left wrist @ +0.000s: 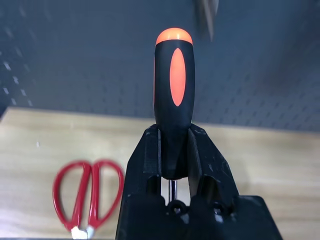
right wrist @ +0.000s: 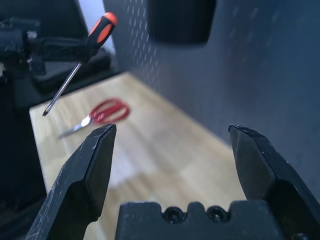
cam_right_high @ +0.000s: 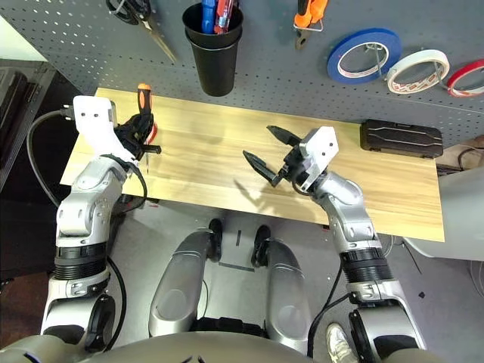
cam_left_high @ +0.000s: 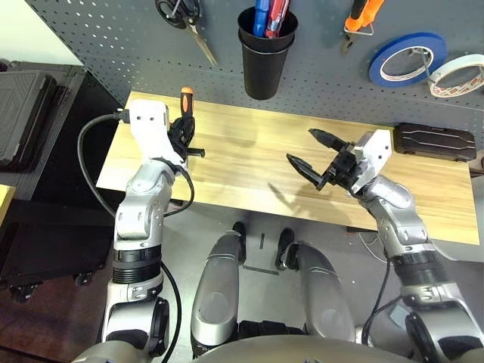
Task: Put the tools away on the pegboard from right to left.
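My left gripper [cam_left_high: 184, 128] is shut on the slim screwdriver [left wrist: 172, 90], held above the table's left end with its orange-and-black handle toward the pegboard [cam_left_high: 113, 45]. The red-handled scissors [left wrist: 89, 192] lie flat on the wood just below that gripper. My right gripper [cam_left_high: 302, 147] hangs open with nothing between its fingers over the middle-right of the table. On the pegboard, the orange-and-black pliers [cam_left_high: 361, 17] hang on a hook and the white tape roll [cam_left_high: 459, 78] hangs at the far right.
A black cup holder [cam_left_high: 265, 53] with pens sits mid-pegboard, with black-handled scissors [cam_left_high: 185, 15] to its left. A blue tape roll [cam_left_high: 407, 59] and a red one [cam_right_high: 465, 78] flank the white roll. A black case [cam_left_high: 435, 141] lies at the table's back right. A black cart [cam_left_high: 30, 113] stands left of the table.
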